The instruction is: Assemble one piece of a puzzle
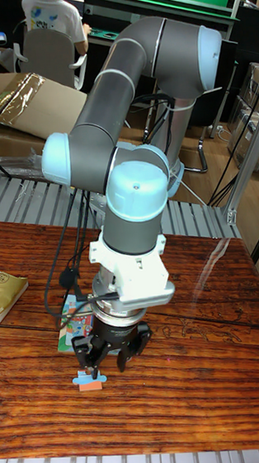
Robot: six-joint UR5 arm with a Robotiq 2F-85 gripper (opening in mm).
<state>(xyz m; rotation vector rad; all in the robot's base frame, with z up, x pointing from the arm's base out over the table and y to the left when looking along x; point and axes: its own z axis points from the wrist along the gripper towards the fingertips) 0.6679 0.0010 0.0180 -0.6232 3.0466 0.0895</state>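
Observation:
A small puzzle piece [90,381], orange and blue, lies flat on the wooden table [199,375] near its front left. My gripper [110,364] points straight down just above and slightly right of it. The fingers stand apart with a visible gap, and the left fingertip [96,365] is almost over the piece. I cannot tell whether that fingertip touches the piece. A colourful puzzle board [73,323] lies flat behind the gripper, partly hidden by it.
A gold foil bag [2,293] rests at the table's left edge. A black cable [61,262] loops down from the arm to the table near the board. A metal-slatted surface borders the table front and back. A person sits far behind.

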